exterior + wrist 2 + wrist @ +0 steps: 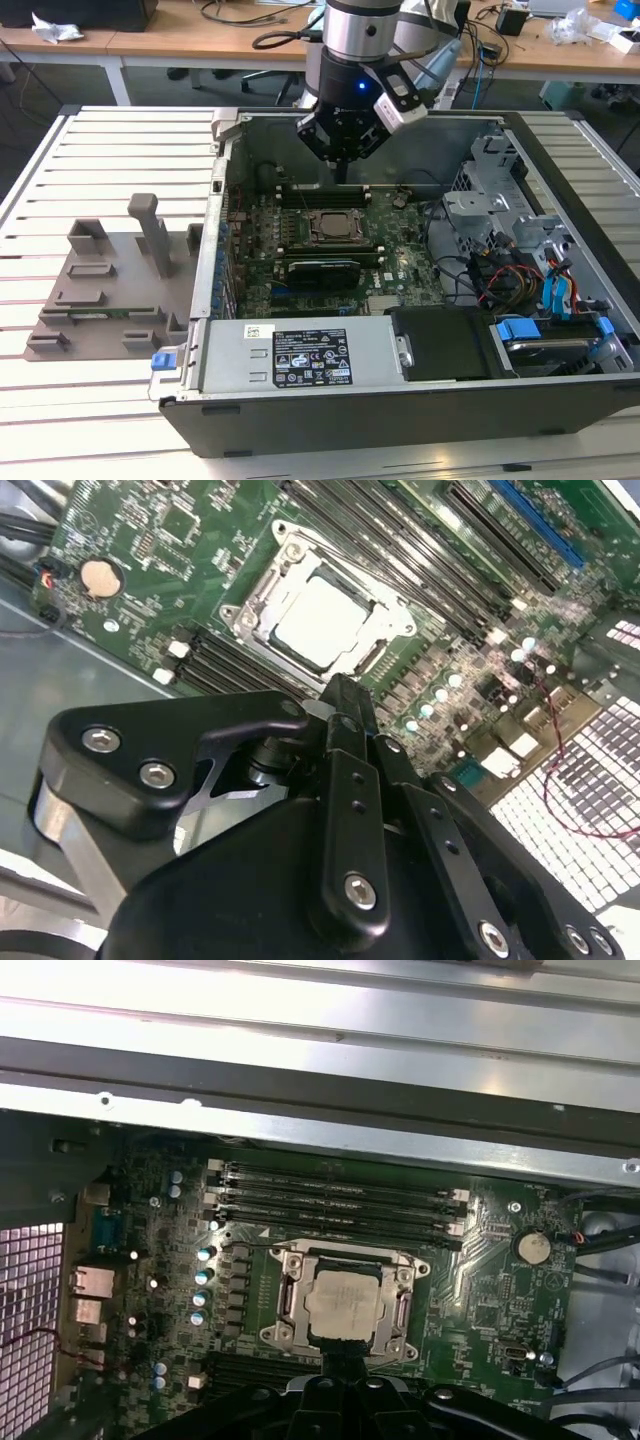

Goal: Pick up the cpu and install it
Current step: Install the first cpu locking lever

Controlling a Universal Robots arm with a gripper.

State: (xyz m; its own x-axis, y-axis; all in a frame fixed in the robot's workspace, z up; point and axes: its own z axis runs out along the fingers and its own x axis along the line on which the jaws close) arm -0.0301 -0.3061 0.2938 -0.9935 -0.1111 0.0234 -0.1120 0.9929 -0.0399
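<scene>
Most of the job looks done: the small square silvery-grey cpu [343, 1303] lies flat inside the metal socket frame [287, 1299] on the green motherboard [500, 1290]. My black pincer [345, 702] hovers above it, fingers together, holding nothing; the frame seems unlatched.

Cpu [343, 1302]: pale matt metal top. Socket frame [290, 1305]: bright metal. Claw [345, 705]: matt black. Motherboard [490, 1310]: glossy green.

Open room above the socket
The cpu [343, 1300] lies uncovered — memory slots [340, 1200] and case wall [300, 1090] close behind.
</scene>
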